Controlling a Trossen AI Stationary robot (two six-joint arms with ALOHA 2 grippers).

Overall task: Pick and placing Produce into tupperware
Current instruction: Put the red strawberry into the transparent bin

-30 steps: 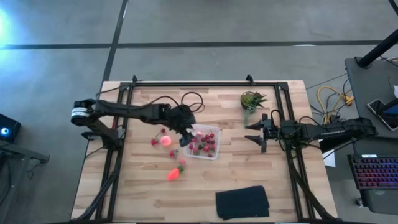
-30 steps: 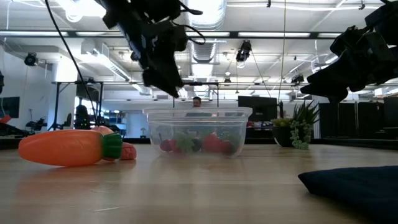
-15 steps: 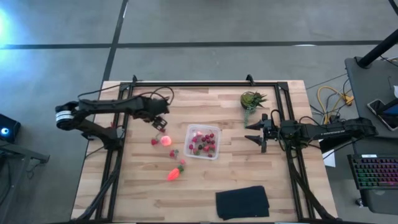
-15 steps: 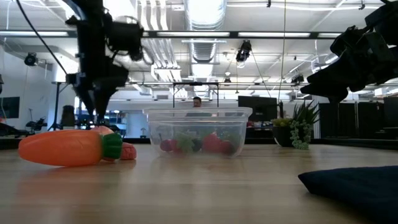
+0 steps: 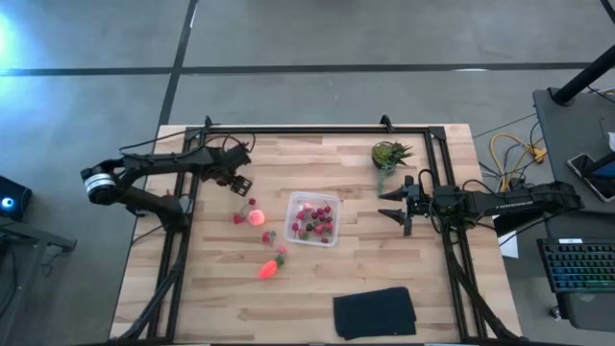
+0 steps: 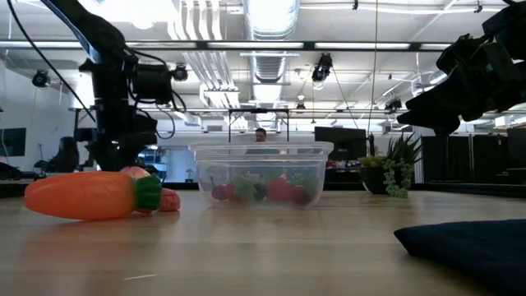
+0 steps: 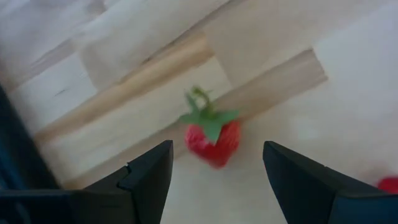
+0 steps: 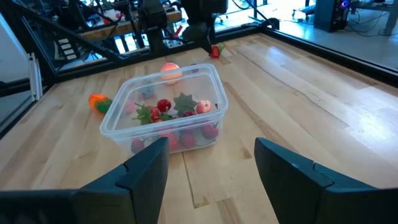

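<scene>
The clear tupperware (image 5: pixel 313 219) (image 8: pixel 165 115) (image 6: pixel 261 174) stands mid-table with several red berries and green leaves inside. Left of it on the wood lie loose berries (image 5: pixel 238 219), the pink-orange fruit (image 5: pixel 257 216) and the orange carrot (image 5: pixel 272 267) (image 6: pixel 82 196). My left gripper (image 5: pixel 238 183) (image 7: pixel 217 149) is open and hovers just above a strawberry (image 7: pixel 212 138) (image 5: pixel 252 202) that lies on the table, one finger on either side of it. My right gripper (image 5: pixel 396 207) (image 8: pixel 211 146) waits open to the tupperware's right.
A spiky green potted plant (image 5: pixel 389 154) stands near the far edge, close to my right gripper. A black folded cloth (image 5: pixel 375 312) (image 6: pixel 468 238) lies near the front edge. Bare wood lies between tupperware and cloth. A person shows far behind the table in the low view.
My left gripper has moved from above the tupperware's left edge toward the table's left and slightly toward its far edge, and has come down close to the table by the loose strawberry. The tupperware and the produce have stayed in place.
</scene>
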